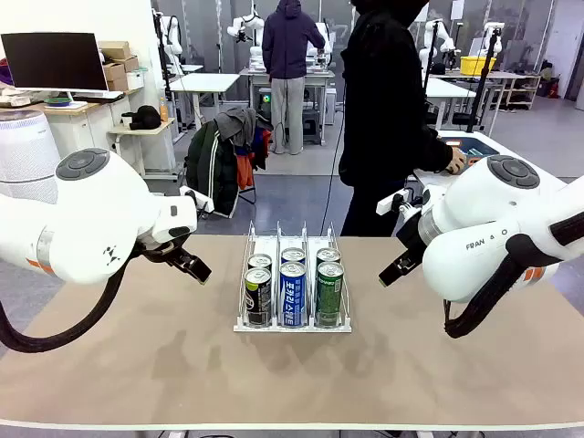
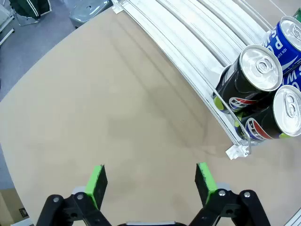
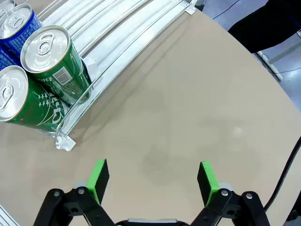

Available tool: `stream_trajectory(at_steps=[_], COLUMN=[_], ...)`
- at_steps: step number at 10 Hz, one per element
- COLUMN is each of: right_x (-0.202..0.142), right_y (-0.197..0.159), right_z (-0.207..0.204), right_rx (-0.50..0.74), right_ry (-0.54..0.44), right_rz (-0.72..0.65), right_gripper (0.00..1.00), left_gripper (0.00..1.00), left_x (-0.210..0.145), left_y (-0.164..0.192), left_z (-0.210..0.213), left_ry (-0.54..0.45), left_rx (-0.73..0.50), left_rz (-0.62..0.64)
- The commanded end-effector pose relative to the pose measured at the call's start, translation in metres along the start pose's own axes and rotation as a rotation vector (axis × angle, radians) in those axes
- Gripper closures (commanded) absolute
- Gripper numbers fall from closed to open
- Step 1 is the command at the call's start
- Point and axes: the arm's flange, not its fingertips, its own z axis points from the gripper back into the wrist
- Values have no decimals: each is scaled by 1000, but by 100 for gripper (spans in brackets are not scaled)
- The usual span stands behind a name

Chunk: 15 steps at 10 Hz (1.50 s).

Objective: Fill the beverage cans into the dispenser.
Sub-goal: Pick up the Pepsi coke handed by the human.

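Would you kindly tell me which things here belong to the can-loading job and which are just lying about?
Job: black cans, blue cans, green cans, dispenser.
Lying about: jacket on a chair, monitor, black cap, yellow crate.

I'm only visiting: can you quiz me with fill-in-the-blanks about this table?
The dispenser holds ___ beverage cans in all.
The blue cans stand in its ___ lane.
The left gripper and the right gripper are both empty and ___.
Missing words: six, middle, open.
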Motion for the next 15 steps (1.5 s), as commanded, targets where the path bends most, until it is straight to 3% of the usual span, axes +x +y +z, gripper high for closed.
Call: stream_trajectory(at_steps=[1,13,15], right_x=[0,0,15], right_y=[0,0,-20], right_z=[0,0,21], right_rx=[0,0,146], right_ry=[0,0,57], right_rz=[0,1,37], right_gripper=[0,0,0], left_gripper=[0,0,0], left_x=[0,0,17], left_y=[0,-2,-8], left_z=[0,0,16], left_ry=[0,0,42], left_rx=[0,-1,-113], left_rz=[0,-4,68])
